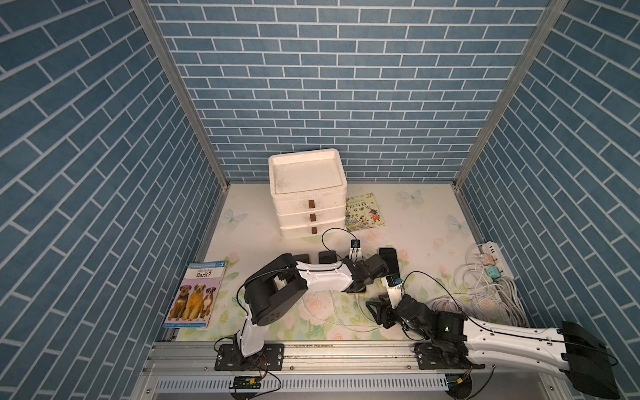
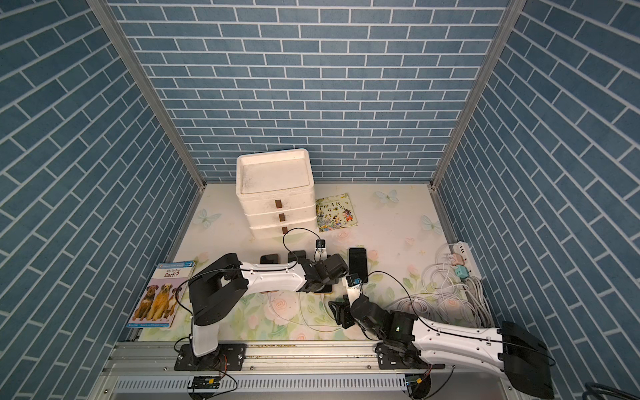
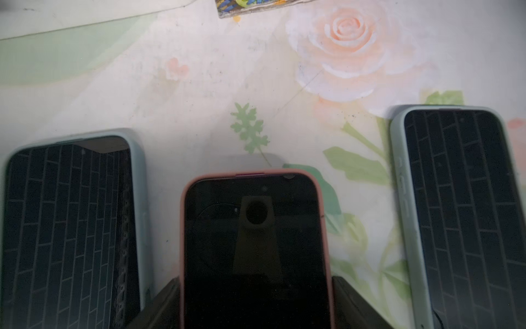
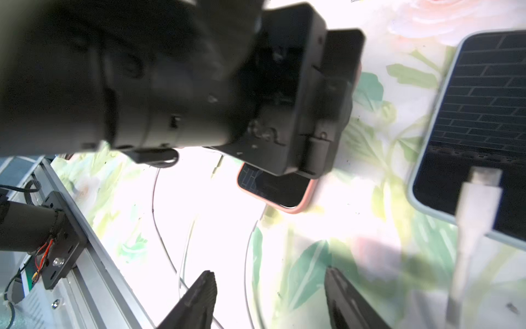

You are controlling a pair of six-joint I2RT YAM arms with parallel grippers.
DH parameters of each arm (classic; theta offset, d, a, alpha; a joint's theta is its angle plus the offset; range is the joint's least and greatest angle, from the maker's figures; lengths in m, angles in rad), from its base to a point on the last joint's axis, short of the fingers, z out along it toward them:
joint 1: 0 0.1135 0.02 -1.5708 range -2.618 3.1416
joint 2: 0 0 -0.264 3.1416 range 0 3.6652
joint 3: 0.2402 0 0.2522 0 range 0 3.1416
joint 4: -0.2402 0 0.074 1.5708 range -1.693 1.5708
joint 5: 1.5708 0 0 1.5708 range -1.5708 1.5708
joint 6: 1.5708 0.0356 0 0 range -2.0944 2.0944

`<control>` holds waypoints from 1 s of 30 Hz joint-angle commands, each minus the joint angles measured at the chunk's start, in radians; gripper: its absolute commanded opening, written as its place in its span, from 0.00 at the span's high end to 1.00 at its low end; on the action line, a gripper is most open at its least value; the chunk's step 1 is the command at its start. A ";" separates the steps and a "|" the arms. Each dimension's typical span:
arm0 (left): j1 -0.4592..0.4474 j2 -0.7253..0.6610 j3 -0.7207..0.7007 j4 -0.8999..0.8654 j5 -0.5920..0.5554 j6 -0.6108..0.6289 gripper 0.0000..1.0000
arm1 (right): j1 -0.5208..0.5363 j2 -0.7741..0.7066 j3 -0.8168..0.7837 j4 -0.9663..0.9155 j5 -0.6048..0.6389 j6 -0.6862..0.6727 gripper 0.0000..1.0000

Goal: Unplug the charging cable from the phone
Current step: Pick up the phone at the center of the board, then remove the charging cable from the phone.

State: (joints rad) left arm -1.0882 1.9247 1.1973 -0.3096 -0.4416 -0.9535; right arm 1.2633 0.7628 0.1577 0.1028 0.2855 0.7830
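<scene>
Left hand (image 3: 256,287) snug around pink phone (image 3: 256,228)

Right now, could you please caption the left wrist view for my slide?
The left gripper clamps a pink-cased phone, flanked by two pale-cased phones, on the floral table cover.

Left pincer (image 2: 316,286) over phone (image 2: 326,289)

Dog book (image 1: 195,294) at the tabletop's left edge reads "Why Do Dogs Bark?", with a "3" in its top corner. The picture book (image 1: 364,211) near the back edge carries Chinese characters, too small to read.
</scene>
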 commanded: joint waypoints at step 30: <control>-0.022 -0.206 -0.119 0.251 -0.094 -0.038 1.00 | 0.005 0.193 0.029 0.192 -0.027 0.080 0.53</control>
State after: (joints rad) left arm -1.1030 1.7542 1.0740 -0.1013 -0.4980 -0.9878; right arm 1.2644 0.9268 0.1864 0.2993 0.2577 0.8425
